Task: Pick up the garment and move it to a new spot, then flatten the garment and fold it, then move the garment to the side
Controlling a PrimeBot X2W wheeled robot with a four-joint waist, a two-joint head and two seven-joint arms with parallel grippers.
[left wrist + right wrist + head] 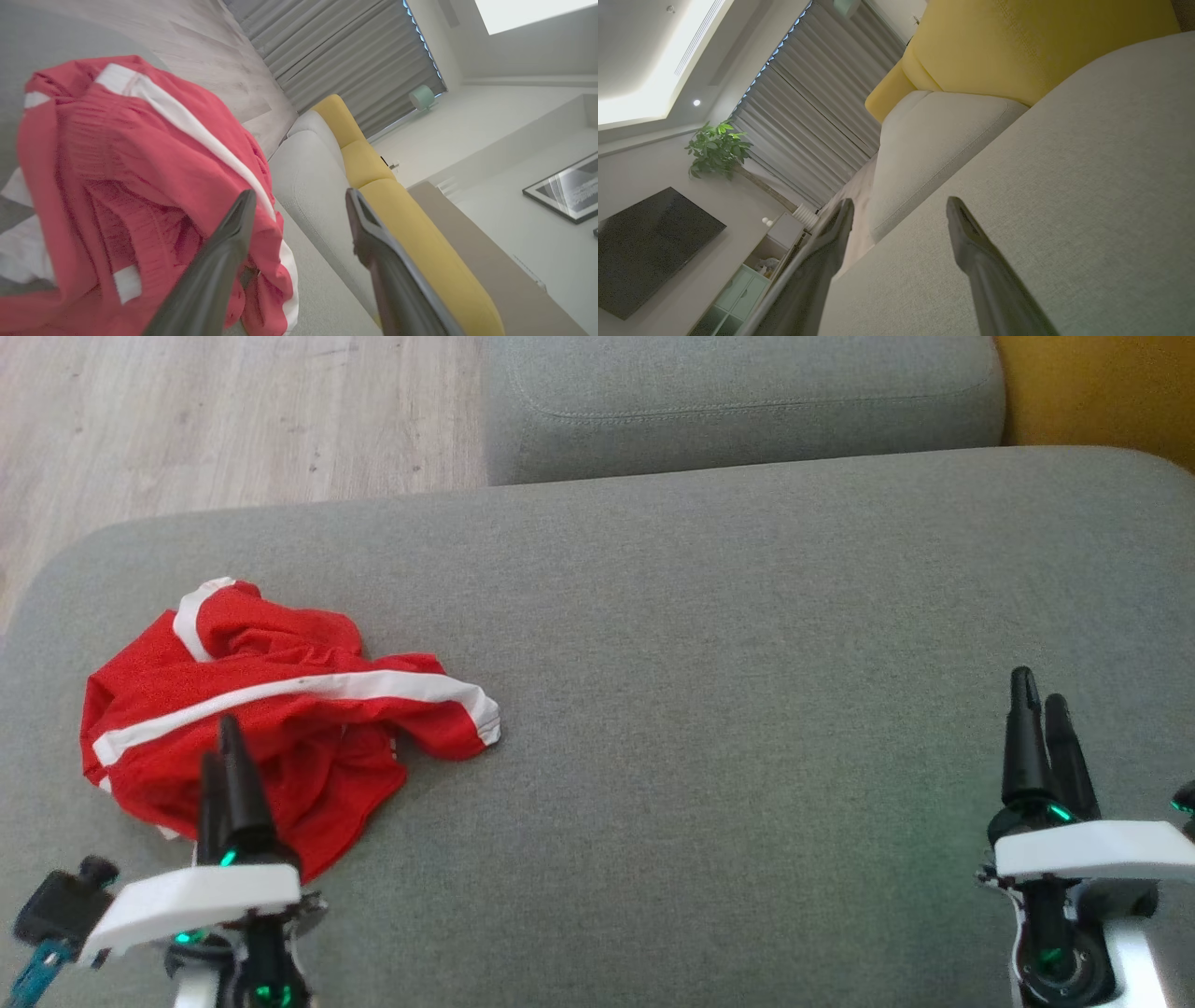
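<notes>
Garment (280, 709): crumpled red, near left.
Your left gripper (220, 739): beside it, jaws spread, empty.
Your right gripper (1038, 686): near right, jaws spread, empty.

A grey upholstered sofa seat (747, 709), or perhaps an ottoman, is carrying a crumpled red garment (308, 737), which is lying near its left edge.
</notes>
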